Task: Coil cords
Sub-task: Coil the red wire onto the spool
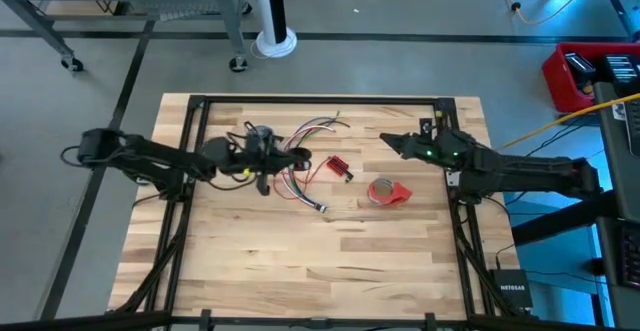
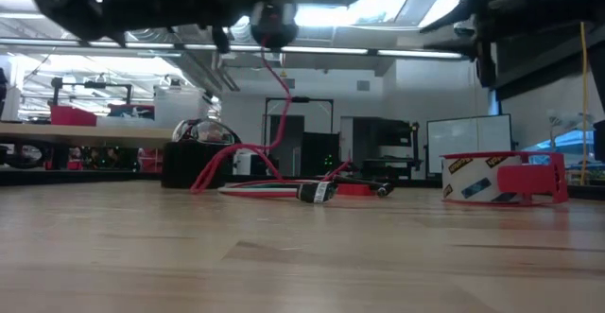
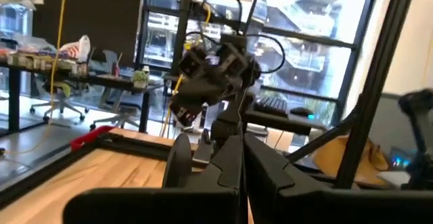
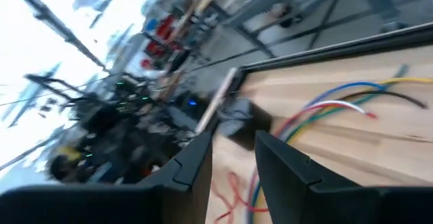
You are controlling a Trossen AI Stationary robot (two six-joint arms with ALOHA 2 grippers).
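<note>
The cords (image 1: 305, 156) lie at the table's middle, a spread bundle of red, green, white and grey wires; its plug end (image 2: 317, 192) rests on the wood. A round black container (image 1: 262, 133) with a clear domed top lies just beyond my left arm. My left gripper (image 1: 278, 159) hangs shut above the bundle, and a red wire (image 2: 276, 95) climbs from the table up to it. My right gripper (image 1: 388, 139) stands open at the far right, raised, pointing toward the bundle's fanned wire ends (image 4: 338, 109), with nothing between its fingers. My left gripper is shut on a red wire of the bundle, whose upper end (image 2: 274, 56) reaches the fingers from below. The gripper's dark body hides the exact place of contact. The wire hangs slack down to the table (image 2: 213, 176), where the remaining wires stay lying.
A small red block (image 1: 340, 167) lies right of the bundle, and a red tape roll (image 1: 385, 193) lies nearer the front right. The black frame rails (image 1: 200, 101) border the far, left and right sides. Bare wood fills the near half (image 1: 320, 271).
</note>
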